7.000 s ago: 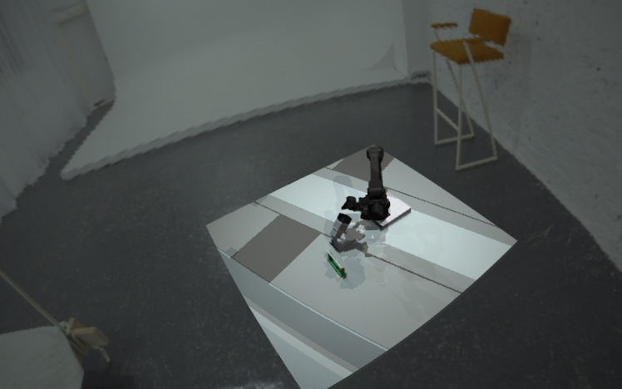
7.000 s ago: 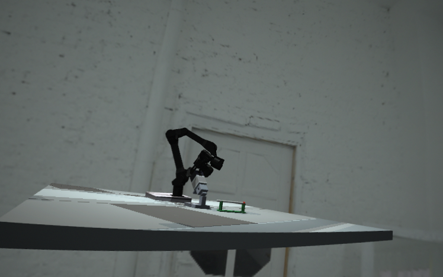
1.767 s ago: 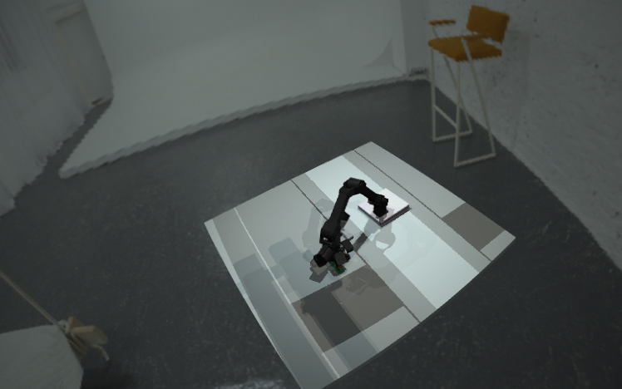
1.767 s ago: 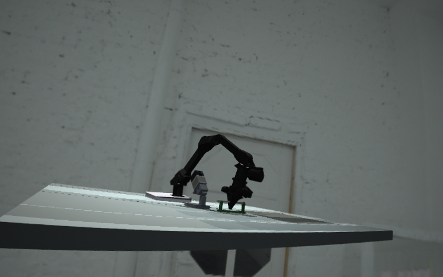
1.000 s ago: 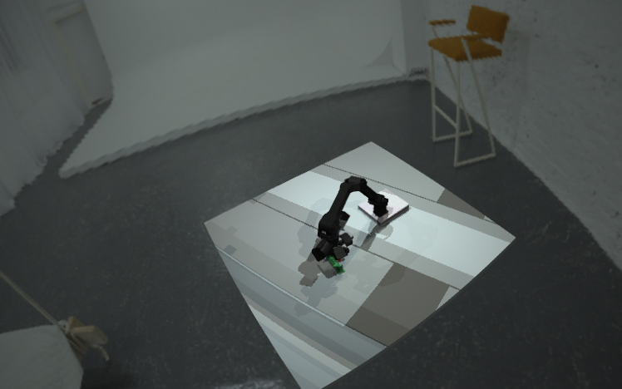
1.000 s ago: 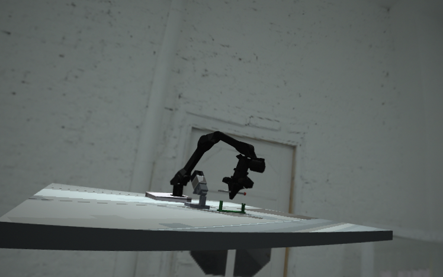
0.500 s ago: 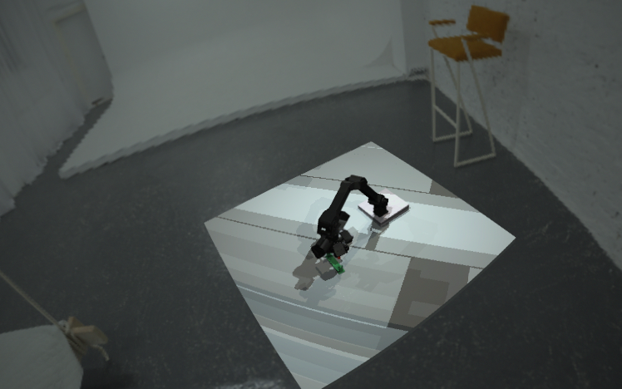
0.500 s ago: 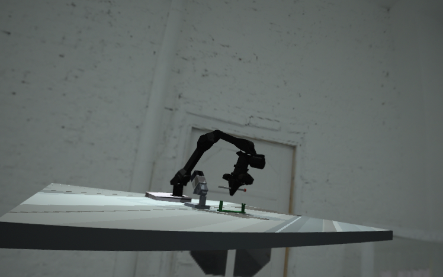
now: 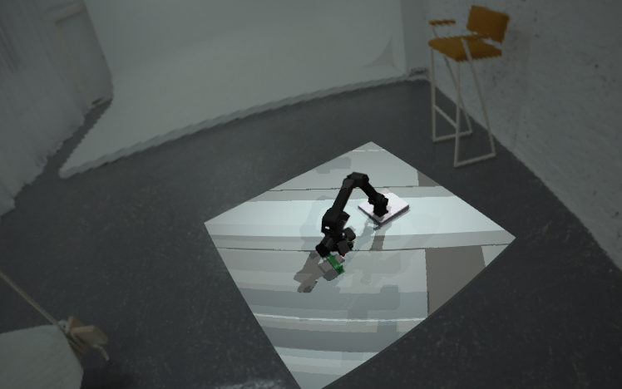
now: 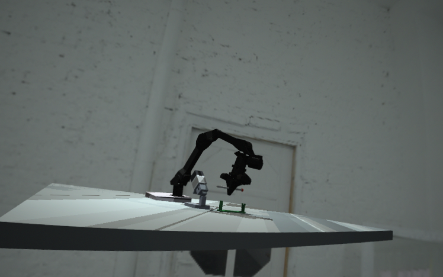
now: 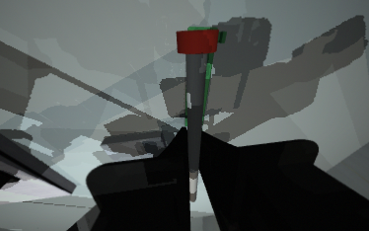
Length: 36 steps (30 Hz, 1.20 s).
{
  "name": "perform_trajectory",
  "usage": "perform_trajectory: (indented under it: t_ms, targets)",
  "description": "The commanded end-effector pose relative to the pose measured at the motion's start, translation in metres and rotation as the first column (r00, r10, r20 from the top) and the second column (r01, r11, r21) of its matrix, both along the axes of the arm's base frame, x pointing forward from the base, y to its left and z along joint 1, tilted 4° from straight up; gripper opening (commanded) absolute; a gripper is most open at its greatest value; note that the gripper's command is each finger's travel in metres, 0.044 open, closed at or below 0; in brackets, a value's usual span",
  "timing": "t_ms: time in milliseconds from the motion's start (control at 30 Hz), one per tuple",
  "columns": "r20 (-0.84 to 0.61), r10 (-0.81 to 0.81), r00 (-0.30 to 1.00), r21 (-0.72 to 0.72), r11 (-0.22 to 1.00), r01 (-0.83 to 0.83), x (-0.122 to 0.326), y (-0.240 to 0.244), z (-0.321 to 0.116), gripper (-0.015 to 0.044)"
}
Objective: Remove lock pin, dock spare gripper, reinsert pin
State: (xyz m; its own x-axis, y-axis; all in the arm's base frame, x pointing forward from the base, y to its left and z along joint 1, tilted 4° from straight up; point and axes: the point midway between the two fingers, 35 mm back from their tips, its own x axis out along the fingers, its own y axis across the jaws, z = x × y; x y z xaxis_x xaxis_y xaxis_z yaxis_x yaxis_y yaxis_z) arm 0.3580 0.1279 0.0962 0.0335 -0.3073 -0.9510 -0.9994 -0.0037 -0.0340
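Observation:
My gripper [image 10: 230, 192] [image 11: 186, 130] is shut on the lock pin [image 10: 222, 186] [image 11: 195, 115], a thin grey rod with a red head [image 10: 241, 189] [image 11: 197, 42]. The pin is nearly level and held in the air above the green cradle [image 10: 230, 211] [image 9: 333, 263] [image 11: 208, 74], touching neither of its uprights. The grey mount [image 10: 196, 205] stands between the arm's base and the cradle. The spare gripper [image 10: 198, 180], a pale grey tilted body, stands on the mount's post. Whether it is fully seated in the socket is too small to tell. The pin passes between the fingers in the wrist view.
The arm's pale base plate [image 9: 397, 206] [image 10: 153, 195] lies behind the mount. The mount and spare gripper stand close to the arm's lower links in the exterior view. A dark bar [image 11: 36, 168] crosses the left edge of the wrist view. Shadows and reflections cover the table [image 9: 274, 215].

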Motion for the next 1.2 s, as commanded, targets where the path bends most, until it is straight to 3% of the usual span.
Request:
perform_trajectory:
  t_ms: [0, 833, 1167]
  targets:
    - [0.018, 0.006, 1.0, 0.011, 1.0, -0.006, -0.009, 0.002, 0.009, 0.0]
    - [-0.003, 0.067, 0.998, 0.015, 0.998, -0.066, -0.077, -0.003, 0.02, 0.0]
    - [-0.008, 0.066, 0.998, 0.015, 0.998, -0.066, -0.074, -0.003, -0.011, 0.0]
